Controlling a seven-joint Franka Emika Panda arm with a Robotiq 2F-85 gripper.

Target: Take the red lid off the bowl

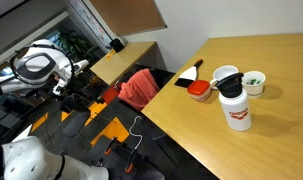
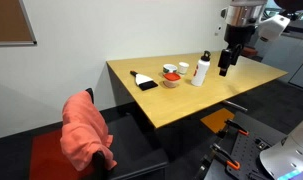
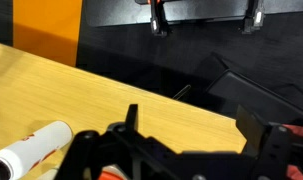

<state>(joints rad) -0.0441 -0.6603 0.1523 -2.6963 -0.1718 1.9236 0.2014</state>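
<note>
Not started. Found red lid (image 1: 199, 88) seated on bowl (image 1: 199, 97), mid-worktop (image 1: 271, 140), just left of white bottle (image 1: 234, 108). Noted gripper (image 2: 224, 68) well apart from it, jaws spread, holding nothing. Approach, grasp, lift-off all outstanding.

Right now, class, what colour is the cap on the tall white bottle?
Black. The cap shows best in an exterior view.

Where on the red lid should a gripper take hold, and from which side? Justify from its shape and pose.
Grip the red lid across its rim, at opposite edges, coming straight down from above. It is a shallow disc lying flat on the bowl, so only the rim offers hold. Probably turn the jaws to miss the white bottle close beside it.
</note>
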